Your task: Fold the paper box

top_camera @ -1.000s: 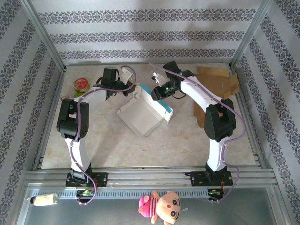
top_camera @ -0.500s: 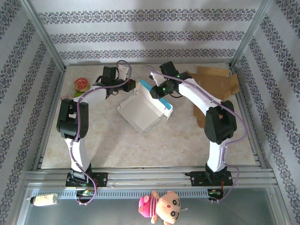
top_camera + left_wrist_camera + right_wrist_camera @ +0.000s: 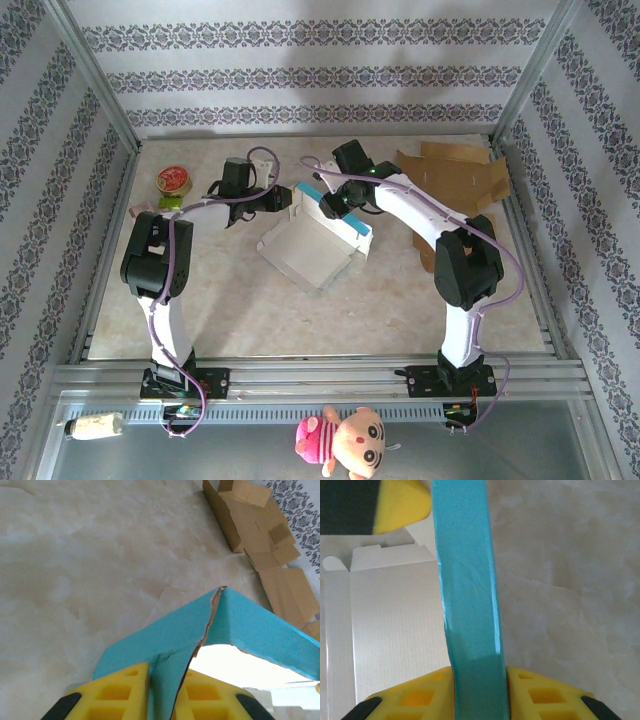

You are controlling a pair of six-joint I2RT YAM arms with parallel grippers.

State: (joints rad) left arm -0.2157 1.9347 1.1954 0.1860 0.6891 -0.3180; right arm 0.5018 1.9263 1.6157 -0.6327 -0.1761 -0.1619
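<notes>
Mid-fold: paper box [image 3: 312, 250] on table [image 3: 250, 315], centre-far. Right gripper [image 3: 479, 677] pinches upright teal wall [image 3: 467, 580]; left gripper [image 3: 167, 682] straddles torn corner [image 3: 210, 615] (we can't tell if clamped). Next, we judge: press walls inward, gently.

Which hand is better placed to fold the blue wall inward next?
Right, probably: the right hand grips the wall squarely; the left hand sits by a torn corner that may rip further.

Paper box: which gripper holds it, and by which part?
Right gripper pinches the paper box's teal wall. Left fingers straddle a teal flap beside the torn corner; firm grip cannot be told.
</notes>
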